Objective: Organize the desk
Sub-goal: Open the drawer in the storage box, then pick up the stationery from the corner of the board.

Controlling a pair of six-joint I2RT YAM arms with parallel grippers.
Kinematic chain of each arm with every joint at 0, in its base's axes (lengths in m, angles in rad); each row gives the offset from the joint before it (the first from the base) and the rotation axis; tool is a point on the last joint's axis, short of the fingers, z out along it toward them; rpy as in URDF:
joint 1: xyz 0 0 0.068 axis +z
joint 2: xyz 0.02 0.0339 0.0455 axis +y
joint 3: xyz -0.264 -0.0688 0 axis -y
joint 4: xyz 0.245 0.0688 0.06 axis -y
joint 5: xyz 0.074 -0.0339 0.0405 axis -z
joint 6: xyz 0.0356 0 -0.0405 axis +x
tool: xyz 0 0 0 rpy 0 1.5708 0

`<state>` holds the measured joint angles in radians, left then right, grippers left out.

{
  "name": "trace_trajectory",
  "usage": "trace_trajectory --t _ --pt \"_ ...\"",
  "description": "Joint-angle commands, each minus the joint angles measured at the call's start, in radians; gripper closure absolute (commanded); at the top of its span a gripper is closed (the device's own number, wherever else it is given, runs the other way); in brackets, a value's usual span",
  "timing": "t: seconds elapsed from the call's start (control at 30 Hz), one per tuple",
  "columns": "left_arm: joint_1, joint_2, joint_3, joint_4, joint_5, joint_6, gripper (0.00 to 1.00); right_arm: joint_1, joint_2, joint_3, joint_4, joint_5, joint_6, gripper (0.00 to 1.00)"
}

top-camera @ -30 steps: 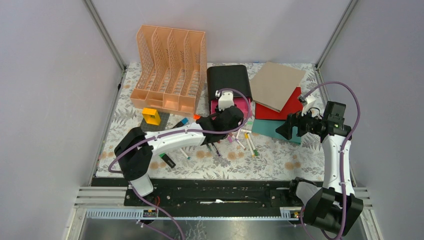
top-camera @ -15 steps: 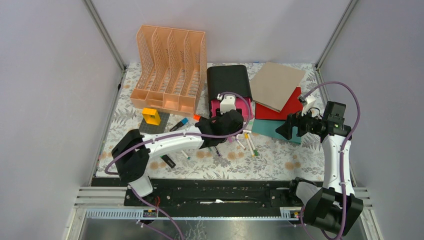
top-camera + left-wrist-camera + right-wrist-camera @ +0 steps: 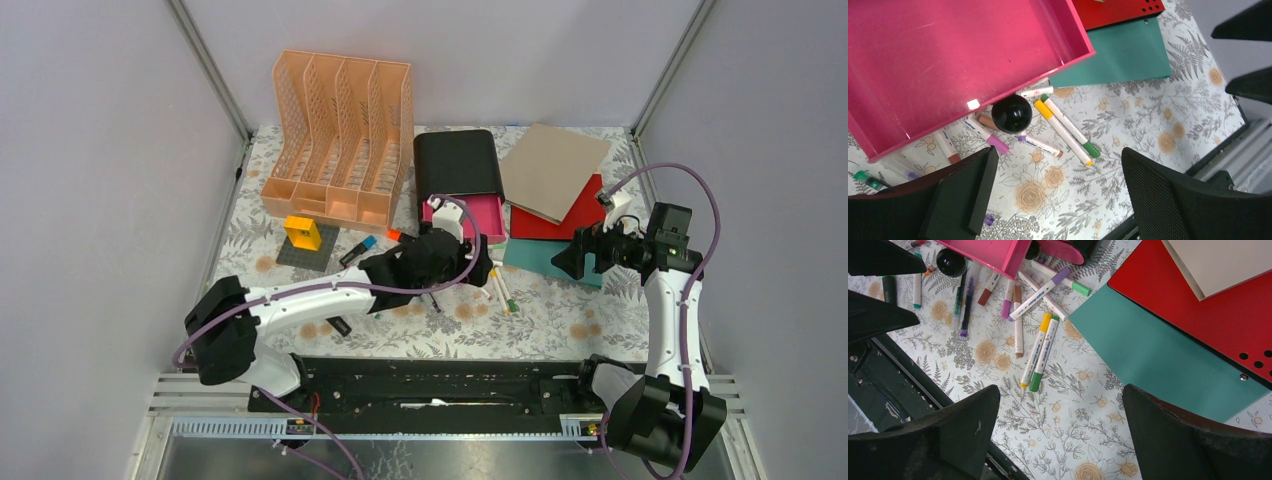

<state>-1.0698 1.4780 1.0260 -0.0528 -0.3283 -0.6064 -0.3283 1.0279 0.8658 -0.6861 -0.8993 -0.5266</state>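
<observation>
A rectangular tabletop (image 3: 560, 320), covered in pale cloth printed with grey ferns and tan flowers, lies flat inside a metal frame between grey walls. Seen from above, its long axis runs left to right, and the two robot arms stand along its near long edge. At the far left stands an orange slotted file rack (image 3: 340, 140), its slots running from front to back. Beside it sits a black drawer box (image 3: 458, 160) with a pink drawer (image 3: 948, 60) standing out from its front towards the arms. The drawer's round black knob (image 3: 1011, 113) hangs above a scatter of markers (image 3: 1040, 357) lying at mixed angles on the cloth. To the right of the box, a tan board (image 3: 553, 170) rests on a red folder (image 3: 1208, 305), which overlaps a green folder (image 3: 1118, 55). Near the rack, a yellow block (image 3: 302, 232) stands on a grey plate (image 3: 300, 252). The left arm reaches across the middle of the tabletop. The left pincer (image 3: 1060, 152) hovers over the markers just in front of the drawer knob, its fingers spread wide and gripping nothing. The right arm rises at the right side. The right pincer (image 3: 1060, 390) hovers above the near edge of the green folder, also spread wide with nothing in it.
</observation>
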Motion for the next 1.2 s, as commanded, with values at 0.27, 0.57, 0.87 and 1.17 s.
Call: trace_trajectory --t 0.27,0.57,0.87,1.17 --pt "-0.002 -0.262 -0.227 0.160 0.204 0.096 0.01 0.003 -0.014 -0.004 0.016 0.003 -0.009 0.00" --pt "0.007 -0.456 -0.411 0.110 0.194 0.041 0.01 0.003 -0.018 -0.004 0.016 0.016 -0.013 0.00" --pt "0.033 -0.502 -0.527 0.097 0.114 -0.051 0.01 0.003 -0.021 -0.004 0.016 0.020 -0.016 0.00" --pt "0.129 -0.462 -0.570 0.141 0.127 -0.096 0.01 0.003 -0.019 -0.004 0.016 0.020 -0.018 0.00"
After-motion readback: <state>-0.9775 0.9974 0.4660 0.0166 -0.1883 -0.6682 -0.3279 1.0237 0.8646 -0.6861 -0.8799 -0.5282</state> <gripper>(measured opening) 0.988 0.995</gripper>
